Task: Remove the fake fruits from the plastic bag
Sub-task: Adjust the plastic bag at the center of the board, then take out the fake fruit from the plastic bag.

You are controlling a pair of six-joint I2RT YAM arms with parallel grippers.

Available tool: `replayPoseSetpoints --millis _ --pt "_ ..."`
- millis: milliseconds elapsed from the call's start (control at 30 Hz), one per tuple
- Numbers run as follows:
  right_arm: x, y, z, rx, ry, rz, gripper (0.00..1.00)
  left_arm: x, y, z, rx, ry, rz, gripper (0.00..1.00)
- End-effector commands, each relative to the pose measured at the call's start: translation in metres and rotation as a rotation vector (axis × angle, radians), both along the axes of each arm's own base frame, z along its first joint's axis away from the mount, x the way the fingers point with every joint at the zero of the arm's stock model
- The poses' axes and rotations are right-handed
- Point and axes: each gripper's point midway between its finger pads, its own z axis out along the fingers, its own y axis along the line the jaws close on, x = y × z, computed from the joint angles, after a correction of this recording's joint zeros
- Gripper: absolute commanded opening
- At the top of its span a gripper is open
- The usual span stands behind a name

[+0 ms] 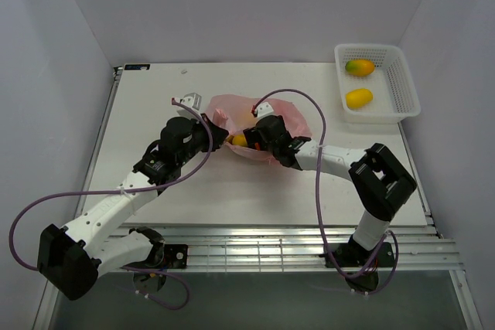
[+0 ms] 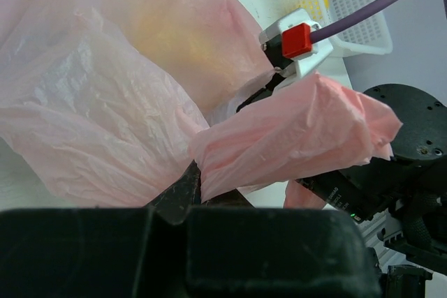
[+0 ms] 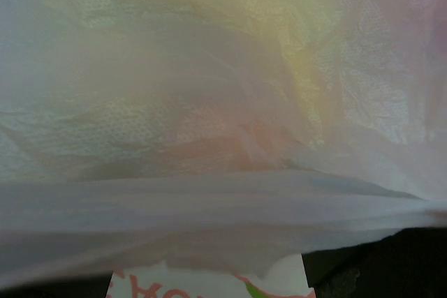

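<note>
I'm mid-extraction. My left gripper [image 1: 219, 135] is pinched on a twisted fold of the thin translucent pink plastic bag [image 1: 286, 120] at frame centre. My right gripper [image 1: 249, 140] is buried in film, and its fingers are parted. A glossy yellow plastic fruit [image 1: 239, 140] shows at the bag's mouth between them. Next, I judge, I should close on it and draw it clear toward the white lattice basket [image 1: 408, 86] at upper right.

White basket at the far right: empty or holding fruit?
Holding fruit: a mango and a yellow fruit lie inside the basket, apart from each other.
</note>
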Motion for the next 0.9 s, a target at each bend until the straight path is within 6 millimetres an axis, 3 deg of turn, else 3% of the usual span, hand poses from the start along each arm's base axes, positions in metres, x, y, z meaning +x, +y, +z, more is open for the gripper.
replayPoseSetpoints --millis 0,233,500,567,600,633,733,867 --pt "0.010 -0.011 -0.011 -0.081 -0.037 0.025 0.90 -0.007 0.001 0.002 0.004 -0.013 -0.019 0.00" --pt "0.021 0.005 -0.024 -0.044 -0.072 0.105 0.90 -0.008 -0.003 0.001 0.009 -0.016 -0.045 0.00" --pt "0.025 -0.007 -0.042 -0.077 -0.056 0.022 0.95 -0.008 -0.004 0.000 0.011 -0.017 -0.050 0.00" --pt "0.024 -0.010 -0.036 -0.071 -0.067 0.012 0.76 -0.007 -0.003 0.000 0.011 -0.017 -0.047 0.00" --pt "0.024 -0.009 -0.031 -0.058 -0.083 0.010 0.57 -0.007 -0.003 0.000 0.012 -0.018 -0.046 0.00" --pt "0.024 -0.009 -0.028 -0.052 -0.092 0.012 0.47 -0.007 -0.003 -0.001 0.011 -0.016 -0.045 0.00" --pt "0.022 -0.009 -0.010 -0.033 -0.112 0.028 0.36 -0.007 -0.004 -0.001 0.008 -0.016 -0.048 0.00" --pt "0.015 -0.001 0.034 0.047 -0.163 0.089 0.28 -0.005 -0.006 -0.007 0.011 -0.001 -0.046 0.00"
